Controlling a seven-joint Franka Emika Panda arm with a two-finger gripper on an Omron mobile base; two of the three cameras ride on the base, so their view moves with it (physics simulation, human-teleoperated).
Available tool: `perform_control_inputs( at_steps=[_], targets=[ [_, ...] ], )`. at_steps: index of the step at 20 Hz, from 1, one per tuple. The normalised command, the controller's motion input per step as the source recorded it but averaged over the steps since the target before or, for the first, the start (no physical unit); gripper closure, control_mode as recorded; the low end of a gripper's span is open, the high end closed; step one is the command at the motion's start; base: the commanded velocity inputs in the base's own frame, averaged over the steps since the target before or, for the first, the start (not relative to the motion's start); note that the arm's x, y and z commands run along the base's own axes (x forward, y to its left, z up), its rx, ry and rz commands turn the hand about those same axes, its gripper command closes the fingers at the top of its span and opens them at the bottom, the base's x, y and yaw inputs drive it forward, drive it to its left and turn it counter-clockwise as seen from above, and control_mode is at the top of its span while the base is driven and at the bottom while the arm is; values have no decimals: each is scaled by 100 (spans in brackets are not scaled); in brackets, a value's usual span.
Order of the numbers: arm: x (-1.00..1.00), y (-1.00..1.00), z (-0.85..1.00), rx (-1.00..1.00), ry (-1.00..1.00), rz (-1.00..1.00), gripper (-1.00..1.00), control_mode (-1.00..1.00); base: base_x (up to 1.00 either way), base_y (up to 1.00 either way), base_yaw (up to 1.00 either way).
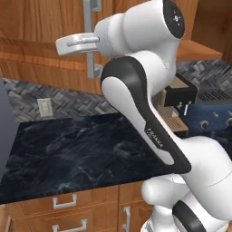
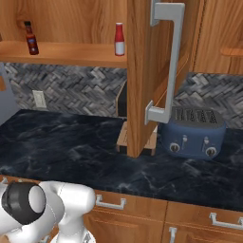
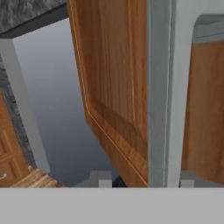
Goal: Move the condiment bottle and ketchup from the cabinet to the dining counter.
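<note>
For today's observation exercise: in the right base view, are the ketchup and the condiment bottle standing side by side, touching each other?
No. The ketchup and the condiment bottle stand far apart on the cabinet shelf.

A rendered home kitchen.
Warm-brown wooden wall cabinets (image 2: pixel 142 71), a black marble-veined countertop (image 2: pixel 71 152), grey herringbone tile backsplash (image 2: pixel 71 88) and a blue four-slot toaster (image 2: pixel 193 135) show it.

Arm link (image 1: pixel 156 136): the word "FRANKA" in small white letters along the dark band, with a second, smaller line beside it too small to read.
Condiment bottle (image 2: pixel 31 39) label: illegible.
Toaster (image 2: pixel 193 133) dials: no legible marks.
</note>
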Motion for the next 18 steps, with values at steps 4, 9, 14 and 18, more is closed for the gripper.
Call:
perform_control_inputs(
  at_steps=[4,9,14,18],
  targets=[
    [-55,51,4,3,0,1,100,-100,0,0,0],
    [-42,37,1,2,0,0,100,-100,0,0,0],
    [-13,-1,-1,6,6,-4,-100,-100,0,0,0],
    [-70,-40,19,20,1,-11,-100,-100,0,0,0]
  ],
)
